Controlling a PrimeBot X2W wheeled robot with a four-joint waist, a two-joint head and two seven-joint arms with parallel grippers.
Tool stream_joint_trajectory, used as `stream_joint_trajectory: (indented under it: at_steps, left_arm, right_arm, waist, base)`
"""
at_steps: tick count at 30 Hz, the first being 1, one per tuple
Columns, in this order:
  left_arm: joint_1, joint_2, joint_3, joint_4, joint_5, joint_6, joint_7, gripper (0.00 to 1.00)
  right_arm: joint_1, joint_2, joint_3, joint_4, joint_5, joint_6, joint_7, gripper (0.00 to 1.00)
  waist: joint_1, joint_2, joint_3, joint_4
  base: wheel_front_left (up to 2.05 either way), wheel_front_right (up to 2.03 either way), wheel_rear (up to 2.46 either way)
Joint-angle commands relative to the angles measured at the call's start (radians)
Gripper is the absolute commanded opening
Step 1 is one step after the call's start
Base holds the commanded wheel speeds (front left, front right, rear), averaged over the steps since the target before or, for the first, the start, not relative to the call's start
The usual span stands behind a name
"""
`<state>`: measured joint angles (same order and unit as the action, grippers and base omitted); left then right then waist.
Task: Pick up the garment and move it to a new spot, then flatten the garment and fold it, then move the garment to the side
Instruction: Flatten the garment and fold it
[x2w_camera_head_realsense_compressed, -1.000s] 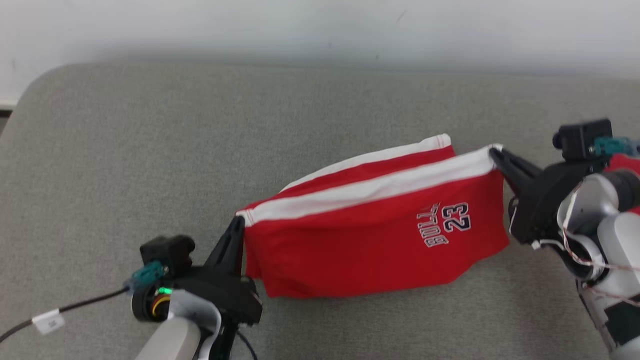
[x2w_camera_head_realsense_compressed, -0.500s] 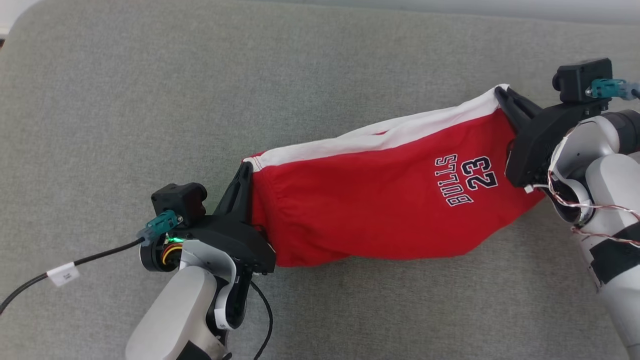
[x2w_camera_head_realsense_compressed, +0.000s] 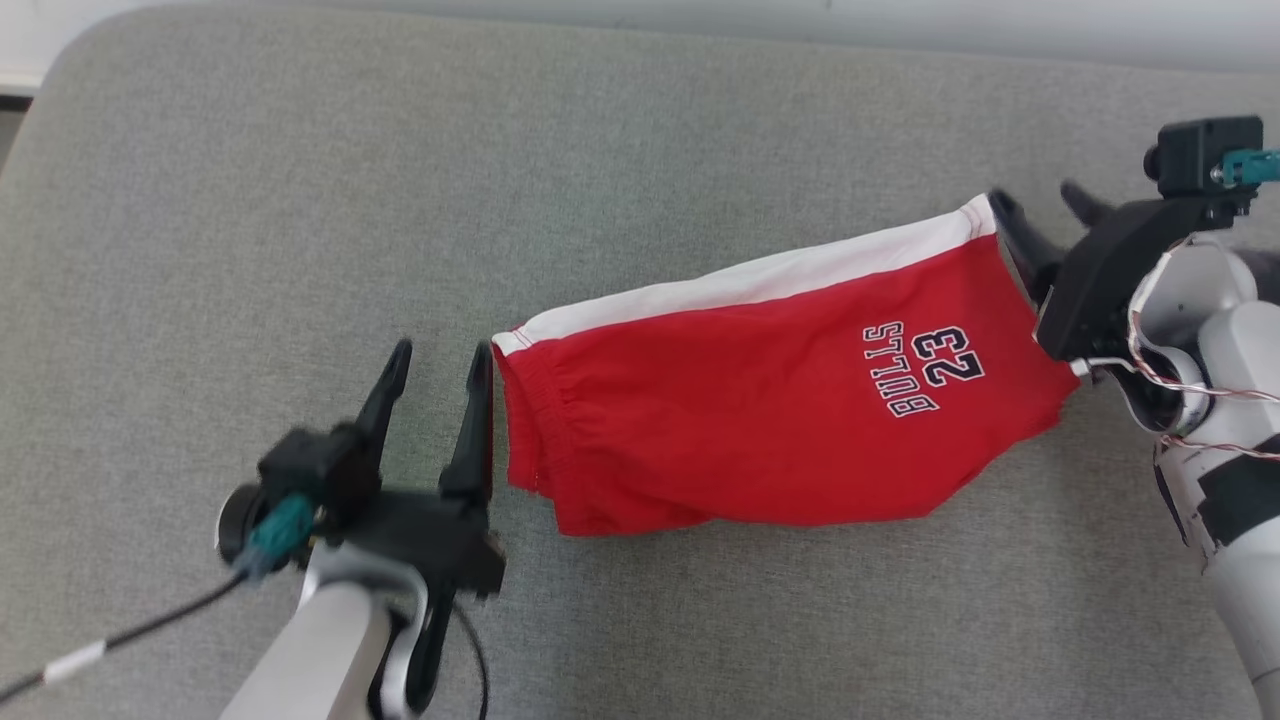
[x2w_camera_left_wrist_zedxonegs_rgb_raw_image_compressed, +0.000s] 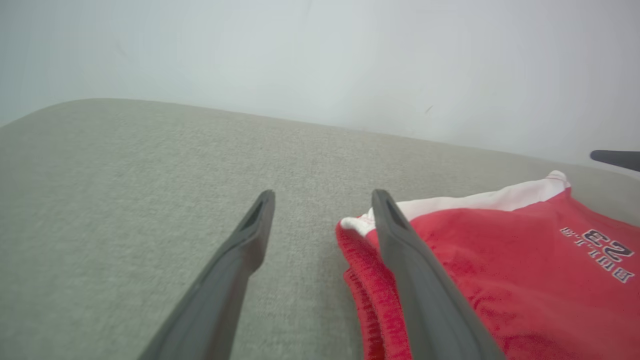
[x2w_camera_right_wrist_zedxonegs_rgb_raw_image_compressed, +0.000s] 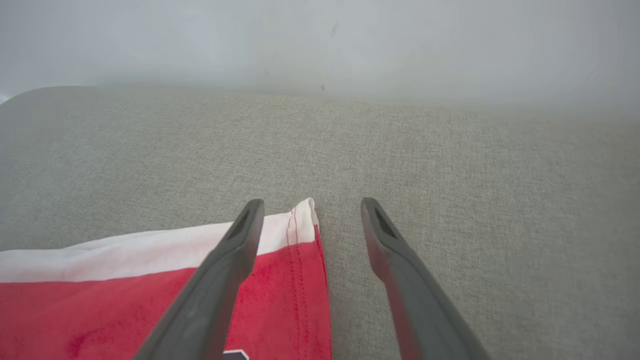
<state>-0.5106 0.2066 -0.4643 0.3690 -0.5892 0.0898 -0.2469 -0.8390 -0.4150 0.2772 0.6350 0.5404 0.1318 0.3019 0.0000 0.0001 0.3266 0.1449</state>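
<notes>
- A grey cloth-covered worktop (x2w_camera_head_realsense_compressed: 250, 250) carries everything, with bare fabric on every side of the piece.
- Nearest, toward the near edge, the left claw (x2w_camera_head_realsense_compressed: 442, 350) lies low with its jaws spread wide. One finger is just beside the waistband corner and nothing is clamped.
- The garment (x2w_camera_head_realsense_compressed: 740, 420), red shorts with a white side band, lies right of centre, slanting away toward the far right. It looks set down at its new spot, drawn out lengthwise so that it lies mostly flat. Its near edge is rumpled, so flattening is likely the next step.
- Farther off, at the opposite end, the right claw (x2w_camera_head_realsense_compressed: 1033, 195) also gapes wide. The hem corner lies beneath its gap, ungripped.
- A pale wall (x2w_camera_left_wrist_zedxonegs_rgb_raw_image_compressed: 320, 50) rises beyond the far edge.
</notes>
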Motion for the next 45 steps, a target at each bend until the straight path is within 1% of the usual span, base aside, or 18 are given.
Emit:
stream_joint_trajectory:
  at_steps: [1,4,6,9,11,15,18,23,28,29,30,31,32,40,41,45]
  left_arm:
    - [0.035,0.012,0.003,-0.019,0.015,0.002,-0.007,1.00]
    - [0.130,0.061,0.030,-0.107,0.048,0.016,-0.016,1.00]
    - [0.200,0.083,0.042,-0.170,0.068,0.015,-0.018,1.00]
    - [0.293,0.111,0.072,-0.263,0.094,0.011,-0.018,1.00]
    - [0.350,0.126,0.070,-0.299,0.116,0.001,-0.018,1.00]
    - [0.423,0.124,0.096,-0.345,0.125,0.004,-0.018,1.00]
    - [0.453,0.112,0.109,-0.357,0.131,-0.002,-0.018,1.00]
    - [0.451,0.090,0.111,-0.352,0.143,-0.026,-0.018,1.00]
    - [0.442,0.069,0.109,-0.335,0.147,-0.037,-0.018,1.00]
    - [0.444,0.066,0.108,-0.333,0.148,-0.040,-0.018,1.00]
    - [0.446,0.063,0.108,-0.332,0.148,-0.040,-0.018,1.00]
    - [0.450,0.060,0.109,-0.327,0.148,-0.045,-0.018,1.00]
    - [0.452,0.059,0.108,-0.321,0.145,-0.046,-0.018,1.00]
    - [0.466,0.048,0.113,-0.292,0.141,-0.059,-0.018,1.00]
    - [0.466,0.048,0.113,-0.292,0.141,-0.059,-0.018,1.00]
    - [0.475,0.046,0.115,-0.281,0.137,-0.061,-0.018,1.00]
  right_arm:
    - [0.018,0.001,-0.010,0.009,0.011,-0.002,0.026,1.00]
    - [0.046,0.014,-0.070,0.030,0.047,-0.002,0.151,1.00]
    - [0.063,0.014,-0.105,0.035,0.033,-0.002,0.208,1.00]
    - [0.088,0.027,-0.148,0.022,-0.003,-0.002,0.249,1.00]
    - [0.110,0.042,-0.167,0.013,-0.027,-0.002,0.276,1.00]
    - [0.139,0.076,-0.214,-0.010,-0.070,-0.002,0.310,1.00]
    - [0.159,0.098,-0.256,-0.016,-0.134,-0.002,0.338,1.00]
    - [0.169,0.163,-0.334,-0.022,-0.243,-0.002,0.368,1.00]
    - [0.195,0.215,-0.363,-0.016,-0.327,-0.002,0.420,1.00]
    - [0.203,0.221,-0.373,-0.015,-0.346,-0.002,0.430,0.89]
    - [0.209,0.227,-0.380,-0.015,-0.364,-0.002,0.440,0.59]
    - [0.223,0.237,-0.391,-0.020,-0.401,-0.002,0.452,0.33]
    - [0.226,0.242,-0.399,-0.026,-0.413,-0.002,0.454,0.00]
    - [0.271,0.233,-0.471,-0.107,-0.519,-0.003,0.388,0.00]
    - [0.271,0.233,-0.471,-0.107,-0.519,-0.003,0.388,0.00]
    - [0.314,0.229,-0.522,-0.179,-0.565,-0.002,0.359,0.00]
  waist:
    - [0.0000,-0.0001,-0.023,-0.010]
    - [0.0000,-0.0001,-0.045,-0.020]
    - [0.0000,-0.0001,-0.056,-0.021]
    - [0.0000,-0.0001,-0.061,-0.017]
    - [0.0000,-0.0001,-0.063,-0.011]
    - [0.0000,-0.0001,-0.060,0.005]
    - [0.0000,-0.0001,-0.057,0.020]
    - [0.0000,-0.0001,-0.045,0.039]
    - [0.0000,-0.0001,-0.040,0.053]
    - [0.0000,-0.0001,-0.041,0.055]
    - [0.0000,-0.0001,-0.041,0.057]
    - [0.0000,-0.0001,-0.043,0.059]
    - [0.0000,-0.0001,-0.044,0.059]
    - [0.0000,-0.0001,-0.076,0.047]
    - [0.0000,-0.0001,-0.076,0.047]
    - [0.0000,-0.0001,-0.110,0.033]
  base:
    - [0.00,0.00,0.00]
    - [0.00,0.00,0.00]
    - [0.00,0.00,0.00]
    - [0.00,0.00,0.00]
    - [0.00,0.00,0.00]
    - [0.00,0.00,0.00]
    - [0.00,0.00,0.00]
    - [0.00,0.00,0.00]
    - [0.00,0.00,0.00]
    - [0.00,0.00,0.00]
    - [0.00,0.00,0.00]
    - [0.00,0.00,0.00]
    - [0.00,0.00,0.00]
    - [0.00,0.00,0.00]
    - [0.00,0.00,0.00]
    - [0.00,0.00,0.00]
